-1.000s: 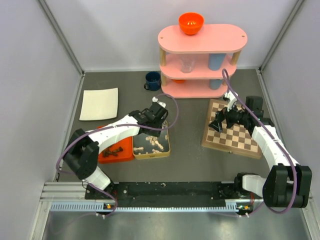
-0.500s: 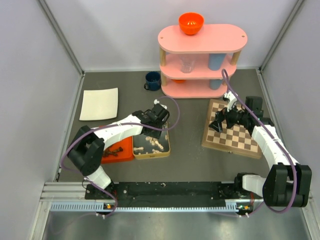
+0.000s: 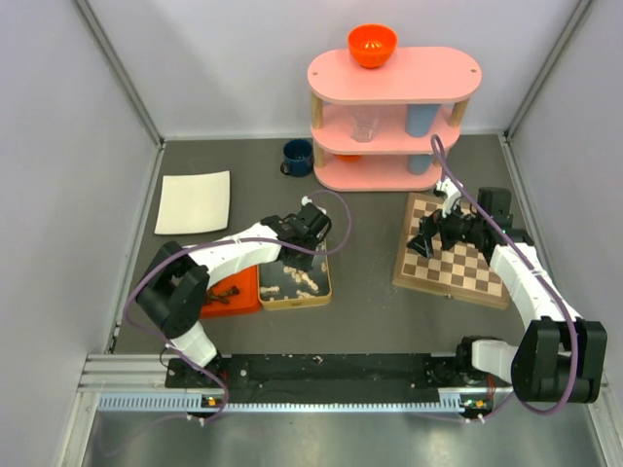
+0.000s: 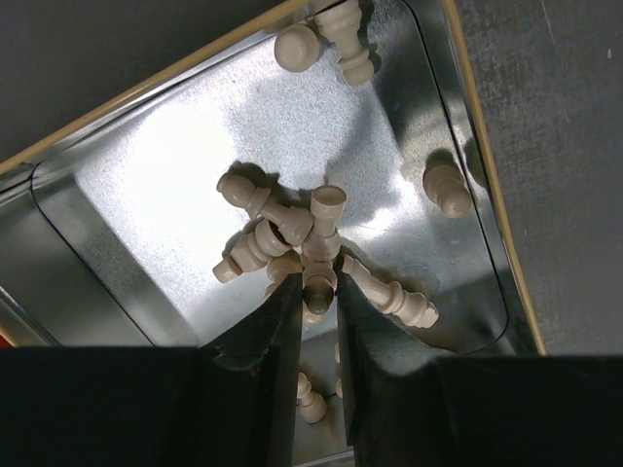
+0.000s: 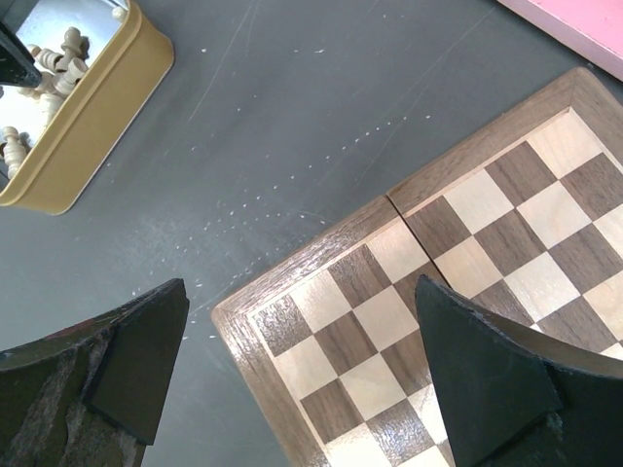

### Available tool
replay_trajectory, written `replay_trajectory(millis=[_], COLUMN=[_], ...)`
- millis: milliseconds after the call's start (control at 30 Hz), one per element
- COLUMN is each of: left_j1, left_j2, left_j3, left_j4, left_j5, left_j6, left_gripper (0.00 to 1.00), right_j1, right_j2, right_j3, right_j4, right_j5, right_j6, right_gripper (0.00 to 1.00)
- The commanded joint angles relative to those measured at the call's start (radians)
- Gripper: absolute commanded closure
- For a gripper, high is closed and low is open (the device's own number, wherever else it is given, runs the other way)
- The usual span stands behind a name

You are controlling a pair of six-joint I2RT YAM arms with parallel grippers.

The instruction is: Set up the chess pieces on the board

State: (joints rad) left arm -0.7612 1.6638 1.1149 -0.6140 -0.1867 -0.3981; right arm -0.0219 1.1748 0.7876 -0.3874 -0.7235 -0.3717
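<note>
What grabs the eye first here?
The pink three-tier shelf stands at the back, with an orange bowl on top. Nearer, the left end effector is down in a silver tin, straddling one of the jumbled cream chess pieces. On the right, the right end effector hangs wide open over a corner of the board.

Chess pieces (image 4: pixel 292 243) are lying in the tin (image 4: pixel 146 195) under my left gripper (image 4: pixel 313 292), the board (image 5: pixel 409 321) sitting well to its right
</note>
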Motion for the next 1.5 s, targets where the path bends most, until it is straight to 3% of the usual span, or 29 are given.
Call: replay_trajectory(millis=[0,333,900,1167,1467], left_j1=[-0.006,-0.009,-0.012,-0.012,-0.085], left_j2=[0.008,-0.079,-0.164,-0.214,-0.161], left_j3=[0.028,0.049,0.095,0.126,0.18], left_j4=[-0.007,-0.03,-0.078,-0.059,0.104], left_j5=[0.007,-0.019,-0.011,0.096,0.387], left_j6=[0.001,0.018,0.073,0.081,0.03], left_gripper=[0.78,0.98,1.0,1.0,1.0], right_j1=[0.008,0.008,0.008,0.008,-0.009], right_j2=[0.008,0.006,-0.001,-0.004,-0.017], right_j3=[0.056,0.059,0.062,0.064,0.082], right_j4=[0.021,0.015,0.012,0.008,0.007], right_j5=[0.001,0.009,0.007,0.004,0.079], right_j6=[-0.021,-0.022,-0.026,-0.027,-0.007], right_gripper=[0.01,0.01,0.01,0.01,0.01])
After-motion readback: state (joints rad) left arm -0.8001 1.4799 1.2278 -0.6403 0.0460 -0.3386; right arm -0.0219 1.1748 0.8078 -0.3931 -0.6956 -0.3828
